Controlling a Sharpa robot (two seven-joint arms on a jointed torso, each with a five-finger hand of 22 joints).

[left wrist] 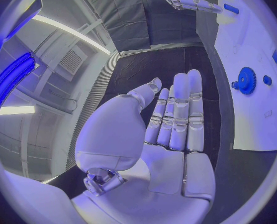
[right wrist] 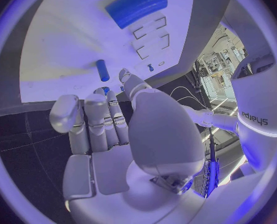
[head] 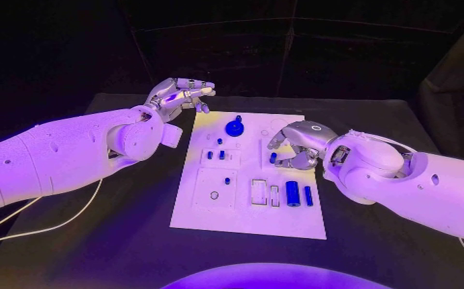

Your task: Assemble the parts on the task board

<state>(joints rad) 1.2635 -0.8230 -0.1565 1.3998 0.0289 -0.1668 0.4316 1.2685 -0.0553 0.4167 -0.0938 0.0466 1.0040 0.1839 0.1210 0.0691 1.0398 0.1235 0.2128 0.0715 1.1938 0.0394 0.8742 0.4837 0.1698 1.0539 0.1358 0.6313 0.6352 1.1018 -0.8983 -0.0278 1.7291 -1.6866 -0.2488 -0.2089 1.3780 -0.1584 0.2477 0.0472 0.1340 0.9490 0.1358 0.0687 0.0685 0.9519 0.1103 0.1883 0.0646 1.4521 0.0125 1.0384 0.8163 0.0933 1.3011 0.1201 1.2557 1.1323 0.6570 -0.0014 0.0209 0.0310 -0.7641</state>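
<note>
The white task board (head: 194,215) lies in the middle of the black table. On it are a blue gear (head: 235,128), several small blue pegs (head: 216,155), a thick blue cylinder (head: 292,194) and a thin blue rod (head: 308,196). My left hand (head: 179,94) hovers beyond the board's far left corner, palm (left wrist: 169,134) flat, fingers straight, holding nothing. My right hand (head: 300,145) is curled over the board's right side. A small blue peg (head: 273,158) sits at its fingertips (right wrist: 101,69); whether it is pinched is unclear.
Rectangular recesses (head: 259,192) and a ring-shaped socket (head: 214,195) mark the board's near half. A white cable (head: 58,222) trails over the table under my left arm. The gear (left wrist: 246,79) stands near the board's far edge.
</note>
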